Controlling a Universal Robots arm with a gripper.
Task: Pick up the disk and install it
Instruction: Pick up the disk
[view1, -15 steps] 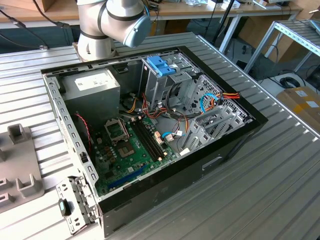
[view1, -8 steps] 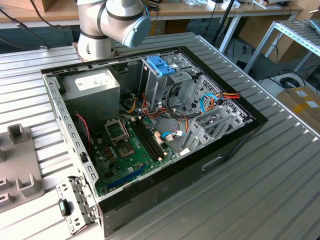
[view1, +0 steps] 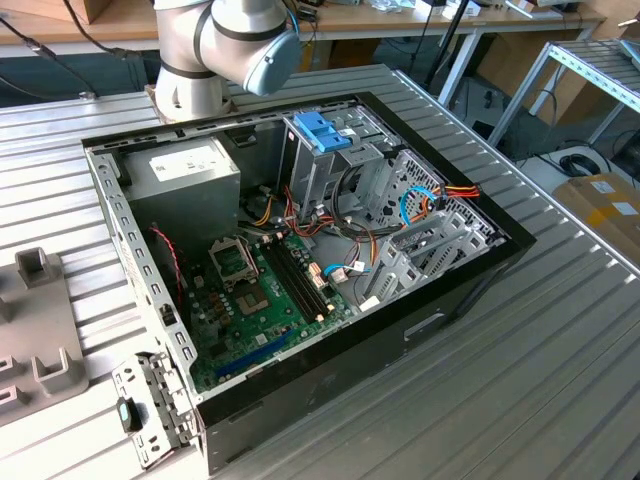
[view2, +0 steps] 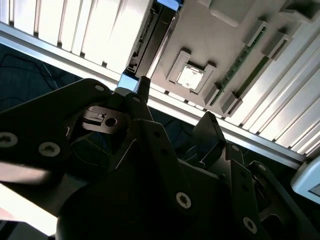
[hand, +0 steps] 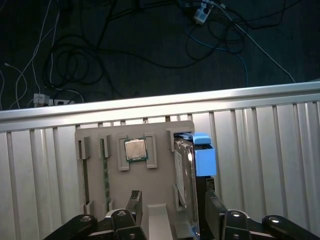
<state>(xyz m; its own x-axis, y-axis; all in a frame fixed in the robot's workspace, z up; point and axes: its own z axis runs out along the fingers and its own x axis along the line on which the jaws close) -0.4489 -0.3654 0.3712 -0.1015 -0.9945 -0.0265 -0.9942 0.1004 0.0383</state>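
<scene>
Disk (hand: 183, 172) stands on edge in a slot of the grey holder plate (hand: 160, 135), w/ its light-blue carrier end (hand: 204, 156) showing at one side. The plate lies on the ribbed metal table (hand: 280, 165), near the table's edge. Gripper (hand: 172, 197) hangs close by, fingers (hand: 134, 200) apart and holding nothing. The disk looks to sit btwn them, but much closer to one finger than the other.

Risks, as a judgement: w/ that off-centre line-up, the nearer finger could land on the drive's edge or the blue plastic instead of passing beside it, tipping or jamming the disk in its slot. A tight slot could drag the whole plate up, disturbing the CPU (hand: 135, 149) and memory stick (hand: 105, 172) next to it. A weak pinch on smooth metal could slip, and the drop-off to the floor is near.

Surface: slatted aluminium w/ grooves. The open PC case (view1: 470, 280) sits mid-table, its inside crowded w/ cables (view1: 400, 205) by the drive cage, so a snag risk at install. Room: dark floor (hand: 150, 60) w/ loose cords (hand: 65, 65), workbenches (view1: 480, 20) behind.
</scene>
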